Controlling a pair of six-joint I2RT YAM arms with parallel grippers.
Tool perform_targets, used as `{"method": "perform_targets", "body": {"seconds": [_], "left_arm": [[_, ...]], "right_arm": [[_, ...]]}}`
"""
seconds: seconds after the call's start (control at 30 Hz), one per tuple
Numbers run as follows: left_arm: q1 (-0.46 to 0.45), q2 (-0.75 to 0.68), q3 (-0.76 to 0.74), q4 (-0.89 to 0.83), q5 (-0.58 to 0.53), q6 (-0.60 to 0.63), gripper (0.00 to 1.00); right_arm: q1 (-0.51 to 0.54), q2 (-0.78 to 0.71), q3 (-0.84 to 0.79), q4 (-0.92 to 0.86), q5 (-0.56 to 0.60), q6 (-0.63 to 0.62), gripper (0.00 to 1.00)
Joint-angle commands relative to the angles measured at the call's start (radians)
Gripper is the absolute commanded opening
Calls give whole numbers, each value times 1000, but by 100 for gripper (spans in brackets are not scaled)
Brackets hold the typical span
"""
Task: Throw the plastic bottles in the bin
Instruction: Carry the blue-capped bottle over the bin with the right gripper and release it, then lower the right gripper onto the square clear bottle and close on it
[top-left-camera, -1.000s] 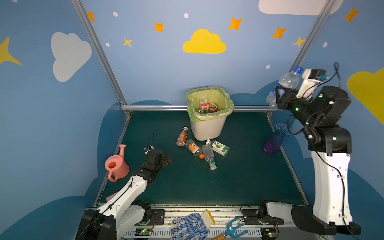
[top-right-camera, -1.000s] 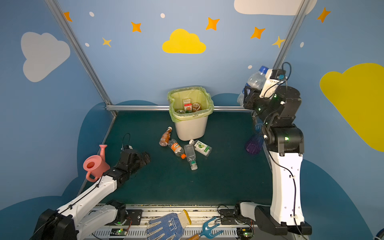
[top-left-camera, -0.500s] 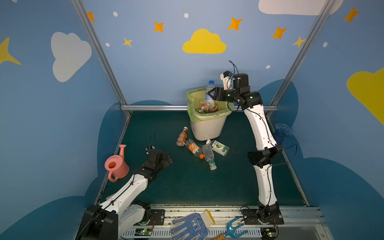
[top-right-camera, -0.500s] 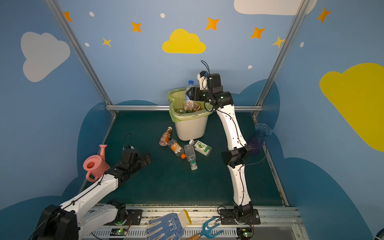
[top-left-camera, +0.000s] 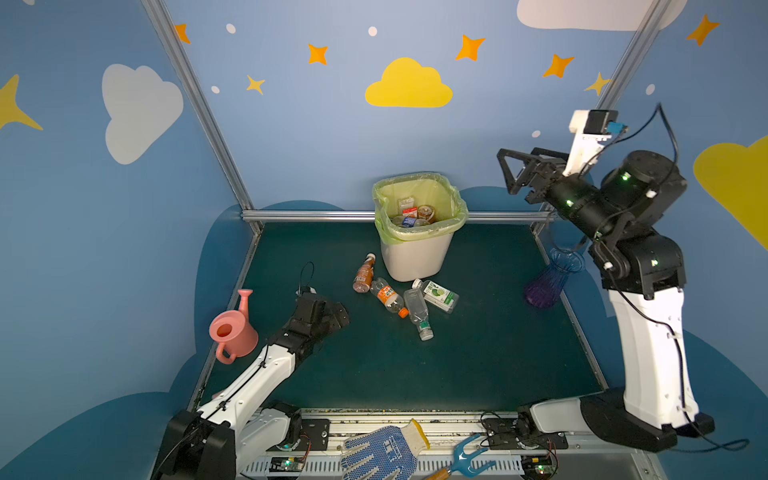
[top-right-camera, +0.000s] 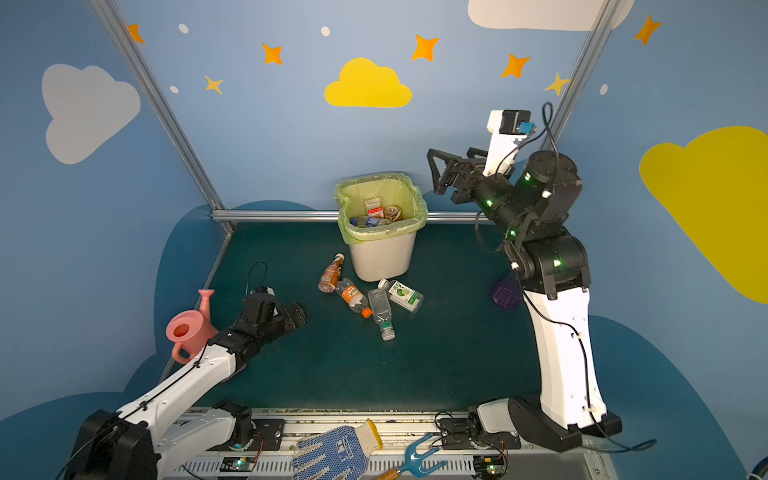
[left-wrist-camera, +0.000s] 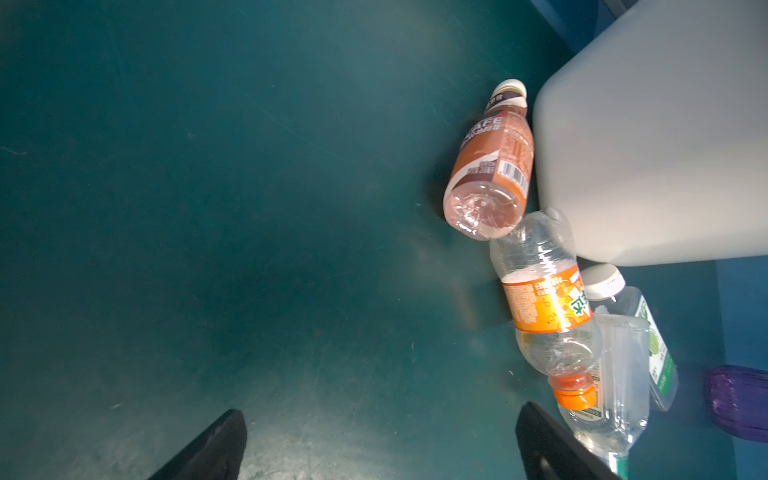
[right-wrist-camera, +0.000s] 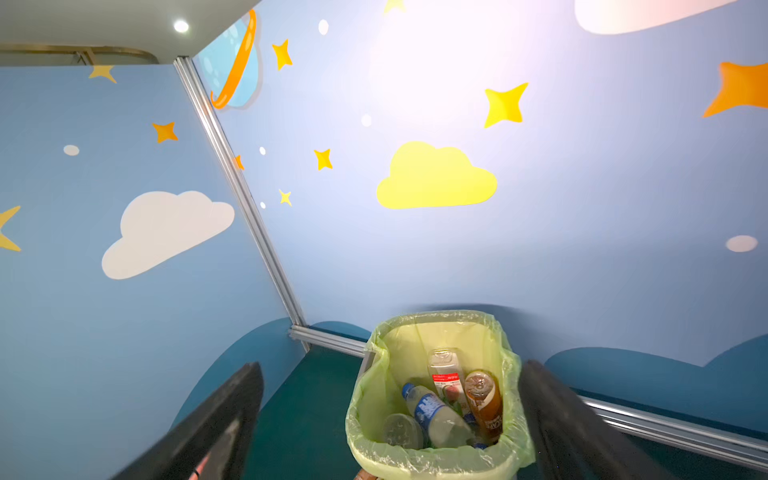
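Observation:
The white bin (top-left-camera: 415, 257) with its yellow-green liner stands at the back of the green mat. Inside it lie bottles, among them a blue-labelled one (right-wrist-camera: 436, 415) and a brown one (right-wrist-camera: 484, 401). Several plastic bottles lie on the mat in front of the bin: a brown one (top-left-camera: 364, 274), an orange-labelled one (top-left-camera: 387, 296), a clear one (top-left-camera: 417, 312) and a green-labelled one (top-left-camera: 438, 294). My right gripper (top-left-camera: 508, 171) hangs high to the right of the bin, open and empty, pointing toward it. My left gripper (top-left-camera: 332, 313) sits low on the mat left of the bottles, open and empty (left-wrist-camera: 382, 415).
A pink watering can (top-left-camera: 232, 330) stands at the mat's left edge beside my left arm. A blue-purple vase (top-left-camera: 550, 278) stands at the right edge under my right arm. A dotted glove (top-left-camera: 382, 453) and a blue hand rake (top-left-camera: 469, 459) rest on the front rail.
My right arm swung a clear bottle from the far right over the bin, opened, and swung back right and up. That bottle now lies in the bin. The left arm stayed put.

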Motion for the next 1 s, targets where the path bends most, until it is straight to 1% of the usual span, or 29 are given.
{"method": "perform_targets", "body": {"seconds": [0.0, 0.1, 0.23, 0.37, 0.5, 0.6, 0.7, 0.87, 0.97], "left_arm": [[-17, -27, 16, -18, 3, 9, 100], [-43, -44, 11, -18, -15, -2, 100], [-58, -37, 7, -27, -43, -28, 100], [-58, -23, -4, -18, -73, -69, 100], [-57, -20, 2, -44, -116, -89, 100], [-53, -23, 4, -65, -144, -99, 100], [-51, -26, -1, -71, -154, -101, 100], [-46, -31, -3, -85, -155, -99, 100], [-41, -41, -6, -96, -157, -94, 100]], "right_arm": [[-42, 20, -211, 1, 2, 37, 97], [-75, -72, -416, 36, -6, 70, 97], [-69, -168, -699, 90, -13, 126, 97], [10, -176, -935, 120, 50, 167, 95], [137, -118, -1062, 149, 137, 207, 94], [234, -40, -1100, 171, 190, 239, 94], [309, 59, -1095, 205, 211, 256, 91], [395, 259, -943, 131, 272, 217, 85], [428, 347, -863, 68, 335, 201, 85]]}}
